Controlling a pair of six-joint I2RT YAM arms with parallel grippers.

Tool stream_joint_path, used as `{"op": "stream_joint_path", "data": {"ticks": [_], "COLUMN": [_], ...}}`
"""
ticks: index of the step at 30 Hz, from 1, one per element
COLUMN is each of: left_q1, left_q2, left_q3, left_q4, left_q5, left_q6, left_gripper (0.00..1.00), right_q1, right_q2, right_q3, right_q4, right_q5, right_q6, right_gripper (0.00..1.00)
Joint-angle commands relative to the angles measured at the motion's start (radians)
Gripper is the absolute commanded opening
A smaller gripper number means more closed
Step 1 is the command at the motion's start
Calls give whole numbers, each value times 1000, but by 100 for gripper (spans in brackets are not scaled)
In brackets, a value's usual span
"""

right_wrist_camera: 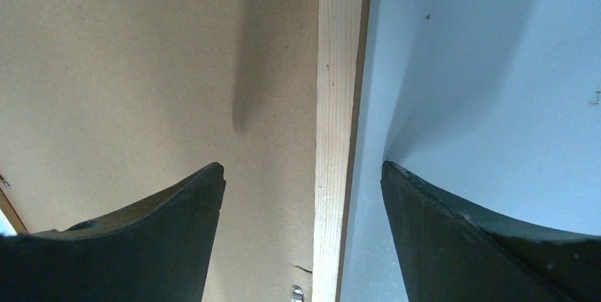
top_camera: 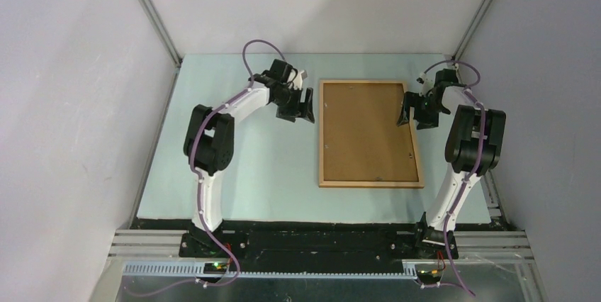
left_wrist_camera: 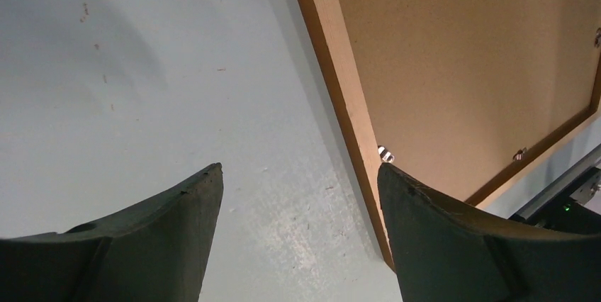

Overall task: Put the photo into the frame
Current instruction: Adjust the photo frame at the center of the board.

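The frame [top_camera: 320,132] lies flat on the right half of the table, back side up, with a plain brown backing board [top_camera: 365,132] filling it. The photo is not in view. My left gripper [top_camera: 306,105] hovers open just off the frame's left rail [left_wrist_camera: 340,82]; its right finger overlaps that rail near a small metal clip [left_wrist_camera: 385,152]. My right gripper [top_camera: 413,112] is open and straddles the frame's right rail [right_wrist_camera: 339,103]. One of its fingers is over the board [right_wrist_camera: 142,68], the other over the table, and neither touches the wood.
The pale blue table mat [top_camera: 241,167] is bounded by grey walls left, right and behind, with aluminium rails [top_camera: 489,203] along its edges. Another metal clip [right_wrist_camera: 296,292] sits on the board by the right rail.
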Motion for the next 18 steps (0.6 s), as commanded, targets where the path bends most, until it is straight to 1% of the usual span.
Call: {"op": "stream_joint_path", "data": {"ticks": [1,10,15,18], "left_q1": [-28,-47,-50,-45], "left_q2": [20,46,50,33], "left_q3": [26,-5,-24,-72], "left_q4": [64,116,118,118], "left_q5": [-12,19,10,-35], "left_q6": [-51,-86,-89,-79], "left_gripper": [84,84,84,84], "right_q1": [3,37,77,108], "right_q2": [18,12,-12,-27], "right_q3": [-9,-47,-89,-107], "right_q4": [8,-7,28,47], "right_q5": [-51,-137,-157,-181], "right_q6": [-2,17,54,90], "right_gripper": [84,72,69,68]}}
